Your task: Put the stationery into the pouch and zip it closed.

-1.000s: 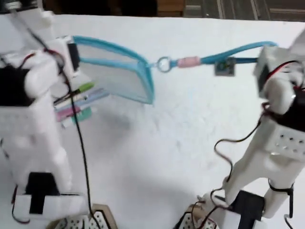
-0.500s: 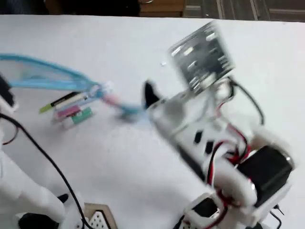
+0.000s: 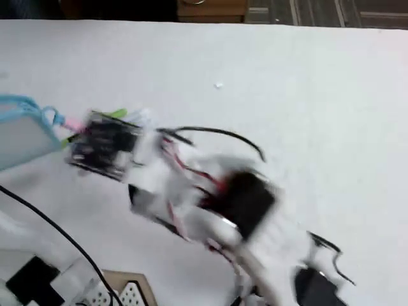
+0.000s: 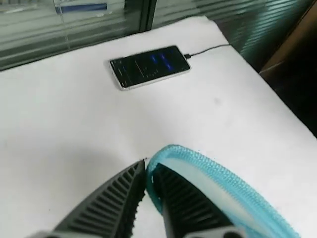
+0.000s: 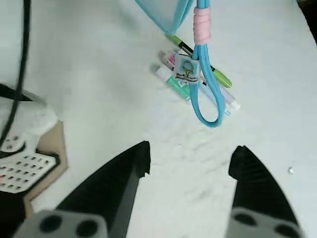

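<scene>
Stationery (image 5: pixel 177 85) is still loose on the table (image 5: pixel 99 74) and outside the pouch (image 4: pixel 218 186), so begin your check at the right gripper (image 5: pixel 193 154). Its jaws stand wide apart and hold nothing, poised above bare table with the bundle ahead of them, near but not touching. The pens and markers lie side by side with their long axes parallel, slanted to the line between the fingertips, neither square to it nor along it; in my judgement the wrist needs turning before a clean pinch across them. Note the obstruction: the strap (image 5: pixel 198 94) hangs slack in a loop directly over the bundle, with its tag (image 5: pixel 185 70) resting on the items, and it could snag a descending finger. The left gripper (image 4: pixel 148 171) has its jaws closed on the pouch's blue zip edge, holding the pouch clear of the table beside the bundle, with a phone (image 4: pixel 148 67) lying well beyond. The right arm is plainly the nearer to the stationery. Against one second ago, the right arm has swung from the far right of the table across to the bundle, the pouch has shifted toward the left edge of the high view, and the strap, then stretched out straight, has gone slack.
</scene>
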